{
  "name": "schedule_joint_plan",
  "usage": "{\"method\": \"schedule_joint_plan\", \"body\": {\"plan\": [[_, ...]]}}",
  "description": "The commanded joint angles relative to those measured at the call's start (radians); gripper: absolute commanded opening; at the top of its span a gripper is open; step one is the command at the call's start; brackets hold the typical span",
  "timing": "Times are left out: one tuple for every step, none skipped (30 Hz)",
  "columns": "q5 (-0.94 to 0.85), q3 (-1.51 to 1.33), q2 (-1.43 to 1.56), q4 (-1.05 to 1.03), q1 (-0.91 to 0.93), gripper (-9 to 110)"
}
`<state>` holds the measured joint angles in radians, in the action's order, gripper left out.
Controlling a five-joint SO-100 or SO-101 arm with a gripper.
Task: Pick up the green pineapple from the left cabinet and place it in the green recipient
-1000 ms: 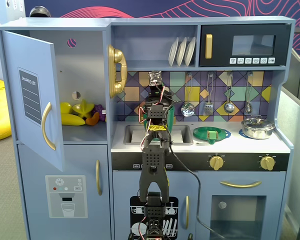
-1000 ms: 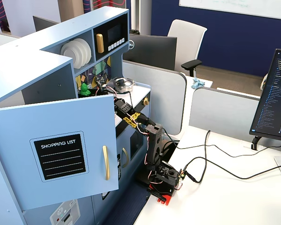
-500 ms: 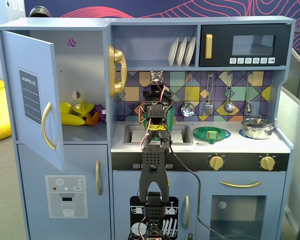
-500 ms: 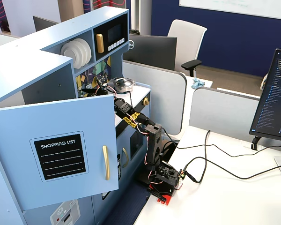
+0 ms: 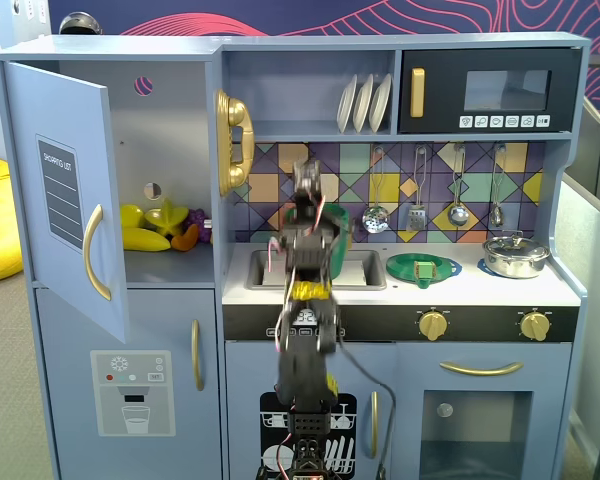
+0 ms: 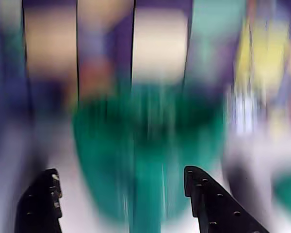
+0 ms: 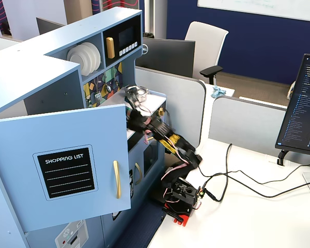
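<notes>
The gripper (image 6: 121, 194) stands open and empty over the green cup (image 6: 145, 155) by the sink, the pineapple unseen, apparently dropped inside; judged next: clear the arm (image 5: 305, 330) from the counter.

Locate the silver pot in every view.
A fixed view: pot on the counter's right end, below the microwave.
A fixed view: pot on the counter behind the arm, below the microwave.
Wrist view: too blurred to tell.
Shared landmark: the microwave.
</notes>
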<state>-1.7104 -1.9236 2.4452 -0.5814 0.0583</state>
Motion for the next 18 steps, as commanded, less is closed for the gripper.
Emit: {"method": "schedule_joint_plan", "body": {"plan": [[0.025, -0.327, 0.311, -0.121, 0.031, 21], [0.012, -0.399, 0.365, -0.153, 0.037, 21], [0.028, -0.472, 0.417, -0.179, 0.037, 21], [0.063, -0.538, 0.462, -0.206, 0.034, 21], [0.074, -0.601, 0.497, -0.235, 0.037, 20], [0.066, -0.673, 0.532, -0.253, 0.041, 20], [0.066, -0.753, 0.569, -0.255, 0.044, 19], [0.075, -0.828, 0.601, -0.256, 0.046, 17], [0.083, -0.894, 0.635, -0.264, 0.051, 16], [0.083, -0.957, 0.672, -0.284, 0.057, 16], [0.078, -1.005, 0.699, -0.314, 0.061, 16], [0.067, -1.043, 0.718, -0.353, 0.067, 16], [0.025, -1.072, 0.73, -0.402, 0.075, 18], [-0.054, -1.074, 0.732, -0.497, 0.077, 19], [-0.077, -1.074, 0.732, -0.566, 0.074, 19], [-0.048, -1.074, 0.732, -0.607, 0.072, 19], [-0.015, -1.074, 0.732, -0.647, 0.071, 19], [0.017, -1.074, 0.732, -0.686, 0.071, 19]]}}
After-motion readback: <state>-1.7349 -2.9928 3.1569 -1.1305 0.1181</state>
